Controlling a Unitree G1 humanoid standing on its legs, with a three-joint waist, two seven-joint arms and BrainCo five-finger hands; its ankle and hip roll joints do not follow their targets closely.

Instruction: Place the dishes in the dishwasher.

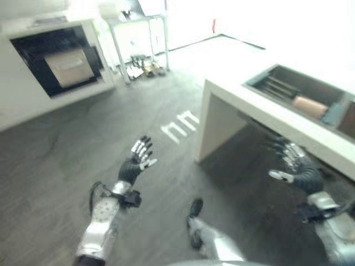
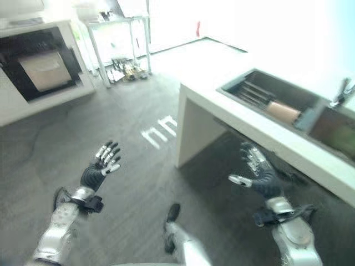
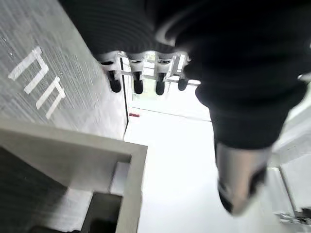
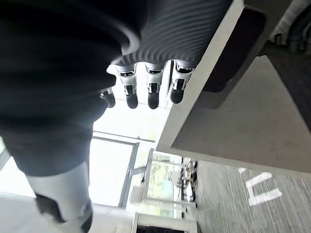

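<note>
In the sink (image 2: 260, 83) set into the white counter (image 2: 205, 102), to the right, a dark rack (image 2: 252, 91) with a tan dish (image 2: 283, 112) beside it is seen, well apart from both hands. The right hand (image 2: 259, 174) is held beside the counter edge and the left hand (image 1: 137, 160) over the grey floor (image 1: 66, 149); both are spread with straight fingers and nothing is held. A dark oven (image 1: 58, 58) is seen far left, and white marks (image 1: 180, 124) on the floor near the counter.
</note>
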